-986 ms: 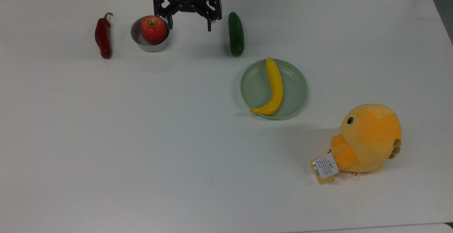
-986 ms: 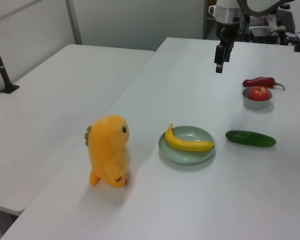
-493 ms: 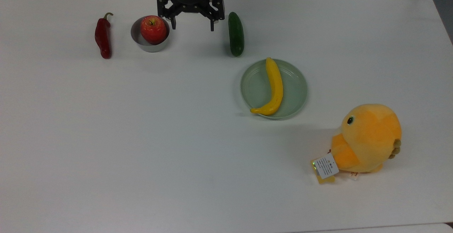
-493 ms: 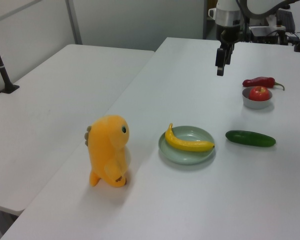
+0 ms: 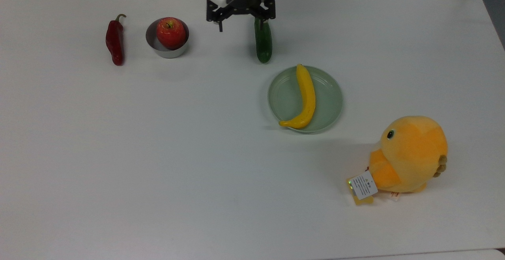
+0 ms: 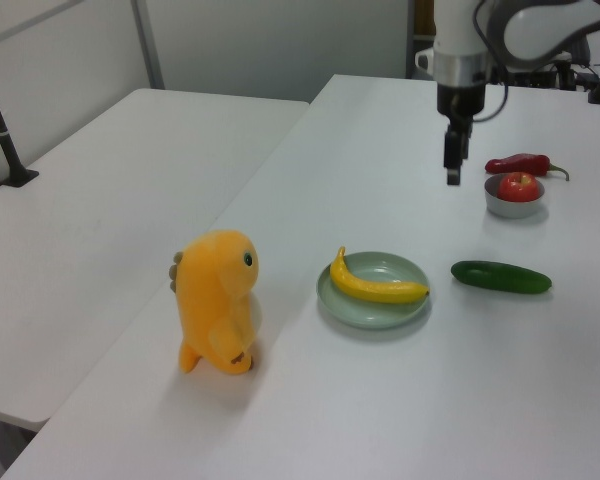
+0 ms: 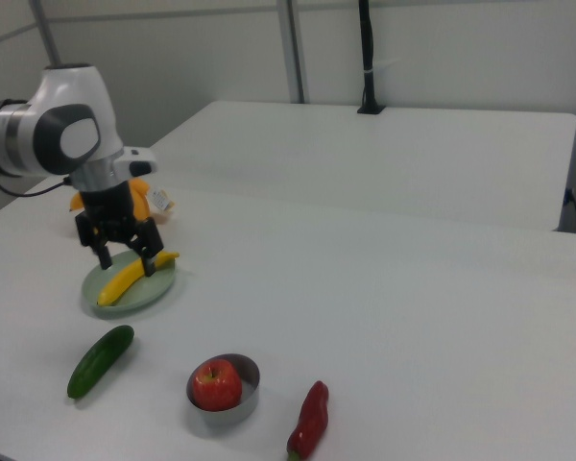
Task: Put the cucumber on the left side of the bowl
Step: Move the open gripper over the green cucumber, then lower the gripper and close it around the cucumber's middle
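Observation:
The dark green cucumber lies flat on the white table, between the bowl and the plate. The small grey bowl holds a red apple. My gripper hangs open above the table with nothing between its fingers. In the top view its right finger overlaps the cucumber's far end, and the bowl is well off to its left.
A dark red chili lies on the bowl's far side from the cucumber. A pale green plate carries a yellow banana. An orange plush toy stands beyond the plate.
The gripper has moved to the top view's right, from beside the bowl to over the cucumber's far end, staying open. In the left view it sits lower. Nothing on the table moved.

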Controlling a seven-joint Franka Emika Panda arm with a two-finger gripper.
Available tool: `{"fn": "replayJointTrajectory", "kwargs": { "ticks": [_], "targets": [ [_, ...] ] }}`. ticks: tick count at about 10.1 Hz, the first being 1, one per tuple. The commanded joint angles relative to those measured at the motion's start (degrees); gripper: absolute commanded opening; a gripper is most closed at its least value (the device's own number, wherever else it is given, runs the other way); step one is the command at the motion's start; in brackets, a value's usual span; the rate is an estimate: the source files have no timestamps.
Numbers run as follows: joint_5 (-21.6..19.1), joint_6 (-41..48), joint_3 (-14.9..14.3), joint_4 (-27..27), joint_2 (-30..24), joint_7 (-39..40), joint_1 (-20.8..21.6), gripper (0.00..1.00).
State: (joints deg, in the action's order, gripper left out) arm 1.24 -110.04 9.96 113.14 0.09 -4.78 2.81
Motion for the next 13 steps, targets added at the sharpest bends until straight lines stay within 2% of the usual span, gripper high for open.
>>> {"fn": "replayJointTrajectory", "kwargs": {
  "ticks": [1,3,6,8,12,13],
  "targets": [
    [-1.24,0.18,1.82,10.48,-7.71,1.26,1.75,1.0],
    [-1.24,-3.75,2.52,16.04,-8.35,0.57,3.87,1.0],
    [-1.5,-11.56,3.74,22.54,-7.64,0.12,3.96,1.0],
    [-1.5,-17.21,5.07,23.35,-4.31,-2.42,3.87,1.0],
    [-1.24,-21.69,6.56,23.0,-0.27,-3.13,3.52,1.0],
    [-1.24,-21.71,6.57,22.91,-0.26,-3.31,3.35,0.97]
  ]
}}
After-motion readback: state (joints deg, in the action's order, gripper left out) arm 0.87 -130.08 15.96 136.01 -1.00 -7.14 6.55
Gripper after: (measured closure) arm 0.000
